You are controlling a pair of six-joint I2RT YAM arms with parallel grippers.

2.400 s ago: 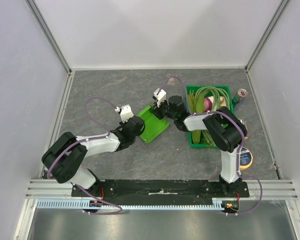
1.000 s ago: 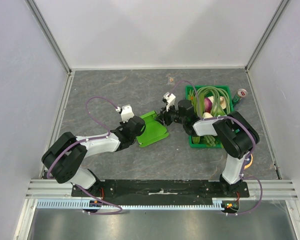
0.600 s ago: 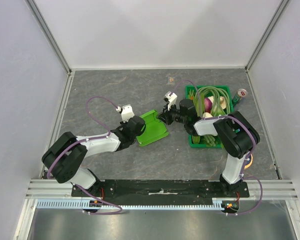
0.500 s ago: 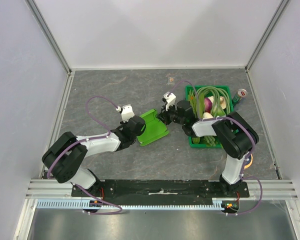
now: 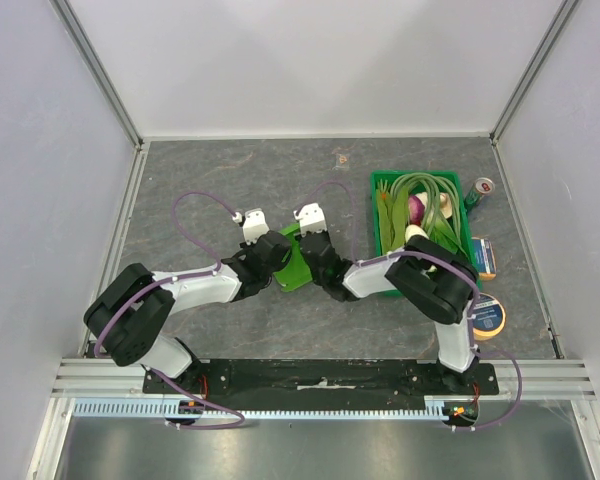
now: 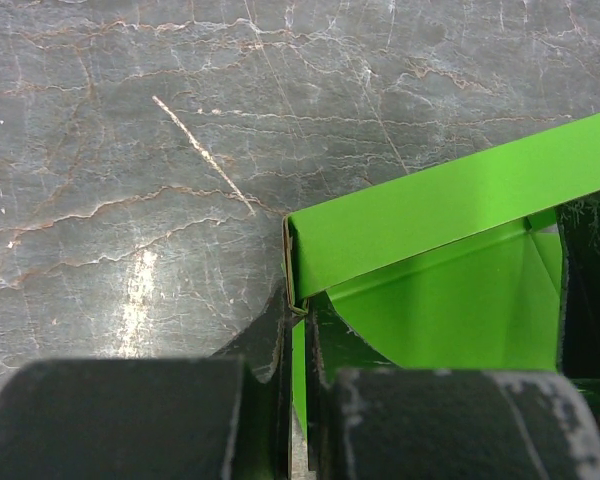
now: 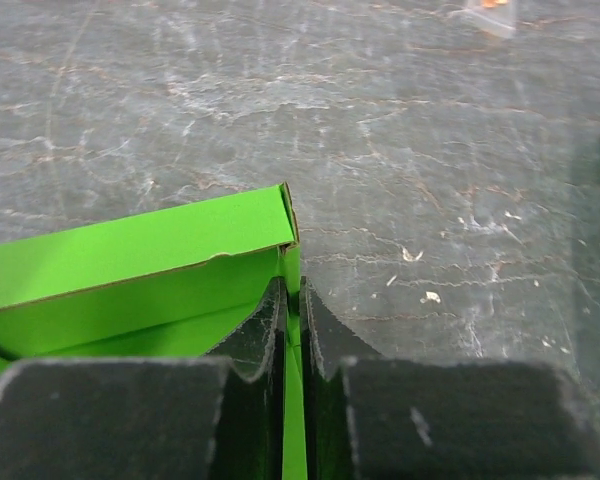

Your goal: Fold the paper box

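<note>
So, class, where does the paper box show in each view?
Top external: paper box near centre, between the two arms.
Left wrist: paper box at right, pinched in left tool.
Right wrist: paper box lower left, pinched in right tool.
Shared landmark: grey veined tabletop.

In view: 2 arms (image 5: 195, 287) (image 5: 435, 290), 1 paper box (image 5: 293, 268), 1 crate (image 5: 376, 190), 1 can (image 5: 482, 187), 1 carton (image 5: 483, 257) and 1 round tin (image 5: 490, 318).
</note>
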